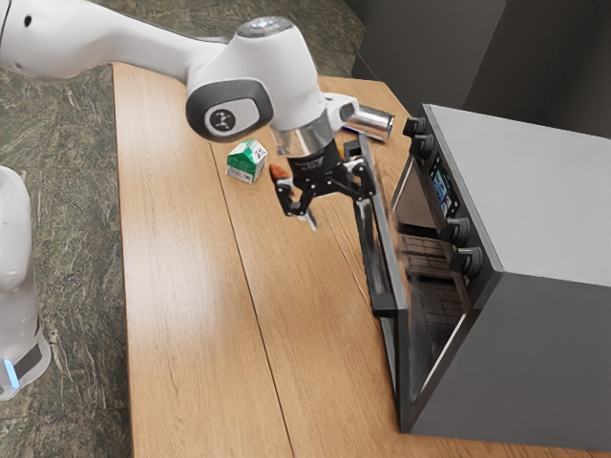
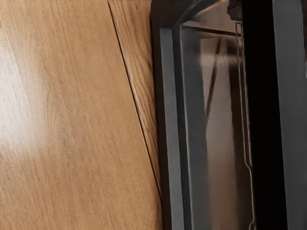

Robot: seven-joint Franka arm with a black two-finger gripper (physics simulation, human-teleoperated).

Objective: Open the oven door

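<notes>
the end effector hangs spread open, the ajar oven door just to the exterior view's right. its handle seems to run lengthwise toward the camera.

Open gap between door and oven

Both views downward toward the oven

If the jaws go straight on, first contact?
Pointing down, the jaws would probably meet the oven door first, on one side; the tabletop lies below. Exact clearance to the door is unclear.
</notes>
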